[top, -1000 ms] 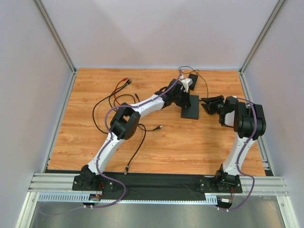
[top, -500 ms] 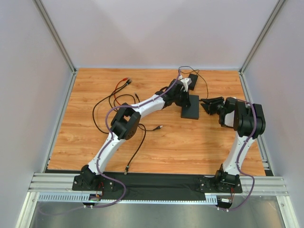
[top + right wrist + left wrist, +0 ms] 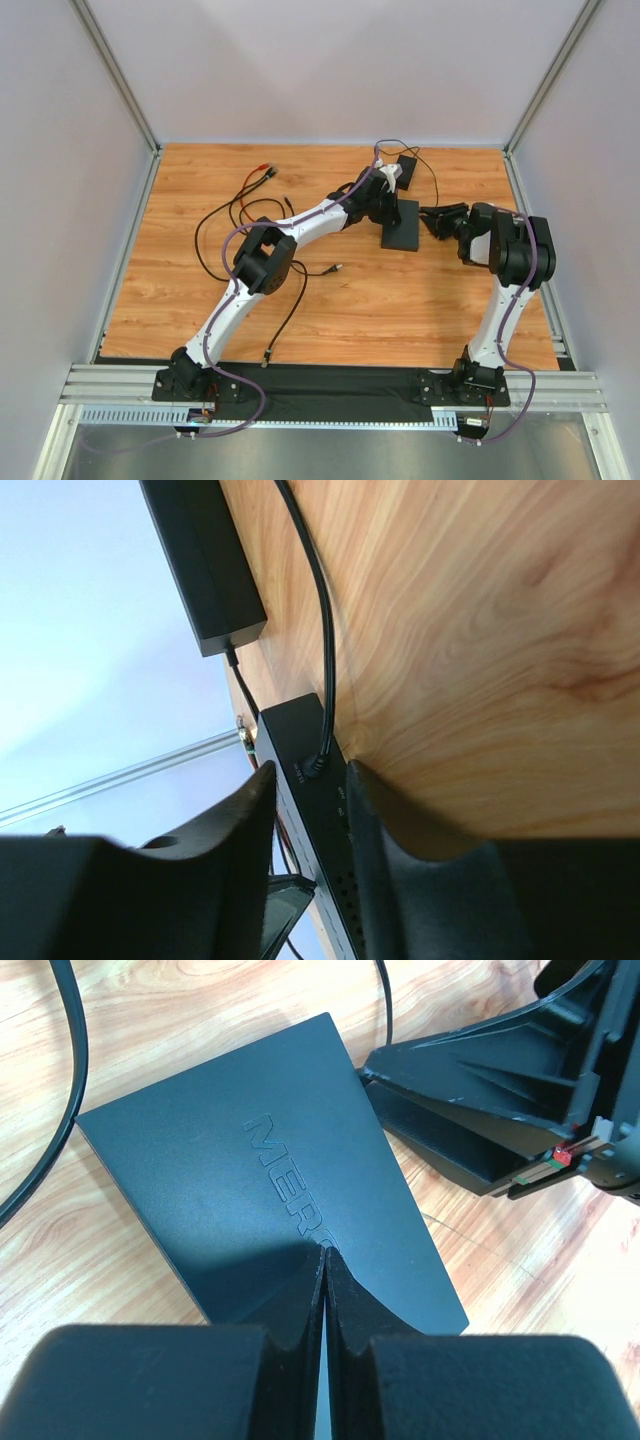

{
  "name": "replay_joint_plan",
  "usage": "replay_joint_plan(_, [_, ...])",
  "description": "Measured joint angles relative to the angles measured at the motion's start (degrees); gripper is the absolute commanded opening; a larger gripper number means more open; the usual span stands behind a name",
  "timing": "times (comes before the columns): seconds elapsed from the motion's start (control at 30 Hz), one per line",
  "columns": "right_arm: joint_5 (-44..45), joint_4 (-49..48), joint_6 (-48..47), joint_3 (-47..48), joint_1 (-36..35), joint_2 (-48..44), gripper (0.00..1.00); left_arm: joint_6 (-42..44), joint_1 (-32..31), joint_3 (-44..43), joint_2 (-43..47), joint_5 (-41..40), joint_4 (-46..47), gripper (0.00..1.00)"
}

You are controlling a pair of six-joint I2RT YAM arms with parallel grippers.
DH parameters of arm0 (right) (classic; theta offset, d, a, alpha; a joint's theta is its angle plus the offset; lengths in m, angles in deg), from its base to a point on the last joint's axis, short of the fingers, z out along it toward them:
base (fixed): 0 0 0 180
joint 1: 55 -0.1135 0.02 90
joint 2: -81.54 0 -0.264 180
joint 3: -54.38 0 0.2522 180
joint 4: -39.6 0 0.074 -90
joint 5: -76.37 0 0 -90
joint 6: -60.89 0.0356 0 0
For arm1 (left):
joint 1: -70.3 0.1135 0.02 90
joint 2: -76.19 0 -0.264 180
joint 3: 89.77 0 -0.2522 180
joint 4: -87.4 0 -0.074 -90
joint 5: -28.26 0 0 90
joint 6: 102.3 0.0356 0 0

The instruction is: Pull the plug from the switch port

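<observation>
The switch (image 3: 402,226) is a flat black box lying right of the table's middle, its lettered top (image 3: 250,1170) filling the left wrist view. My left gripper (image 3: 325,1252) is shut, its tips resting on that top with nothing between them; from above it (image 3: 388,205) sits over the switch's left part. The plug (image 3: 318,765) sits in the switch's narrow edge (image 3: 318,825), its black cord (image 3: 322,610) running away over the wood. My right gripper (image 3: 310,767) is open, one finger on each side of that edge, fingertips level with the plug. In the top view it (image 3: 432,217) is at the switch's right side.
A black adapter brick (image 3: 407,165) lies behind the switch, also in the right wrist view (image 3: 205,570). Loose black cables (image 3: 235,205) with a red-tipped connector (image 3: 268,172) sprawl at the back left, and another lead (image 3: 290,300) lies near the left arm. Walls enclose the table.
My right gripper has slid a little left, up to the switch's edge, and its jaws have narrowed. The left gripper's jaws have closed on top of the switch.
</observation>
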Motion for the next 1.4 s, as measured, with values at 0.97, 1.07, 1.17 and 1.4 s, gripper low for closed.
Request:
replay_joint_plan(0.97, [1.53,-1.18,3.74,0.94,-0.46,1.84,0.0,-2.58,0.09,-1.68,-0.17,-2.69,-3.15,0.0])
replay_joint_plan(1.07, [2.01,-1.57,3.98,0.7,-0.55,1.84,0.0,-6.14,0.39,-1.33,-0.17,-2.58,-2.97,0.0])
replay_joint_plan(1.17, [2.19,-1.57,4.09,0.7,-0.59,1.84,0.0,-9.29,0.52,-0.92,-0.2,-2.84,-2.16,0.0])
replay_joint_plan(1.4, [3.5,-0.33,4.5,0.55,-0.83,1.16,0.0,-11.74,-0.02,-3.32,-0.83,-7.89,-5.14,0.0])
